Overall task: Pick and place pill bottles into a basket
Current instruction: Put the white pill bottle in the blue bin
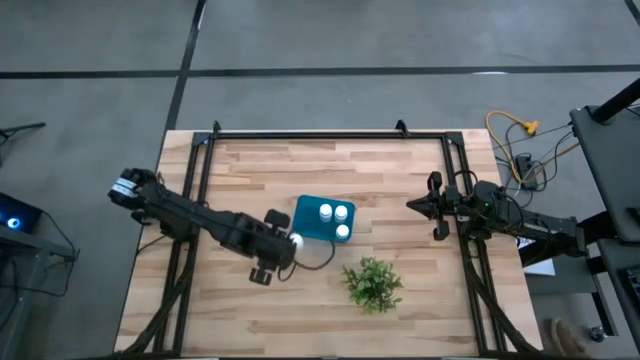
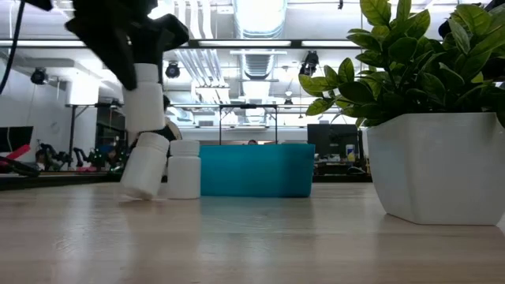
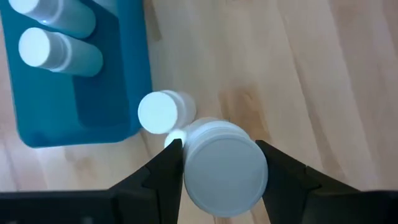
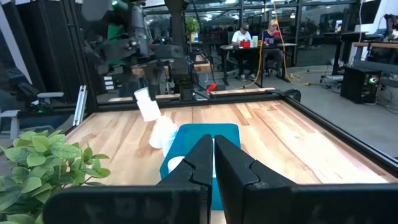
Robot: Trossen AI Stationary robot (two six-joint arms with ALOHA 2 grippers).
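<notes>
Smooth cylindrical pill bottle [image 3: 221, 171] in left gripper [image 3: 219, 163]

An open-plan robotics lab: exposed ceiling ducts [image 2: 260, 24], glass partitions, desks with monitors [image 2: 331, 142], people seated at a far table [image 4: 255, 34], cables on concrete floor [image 1: 520, 140].

The wooden table [image 1: 400, 180] carries the basket [image 1: 310, 229], a plant [image 1: 373, 284] and two pill bottles [image 2: 184, 168].
</notes>
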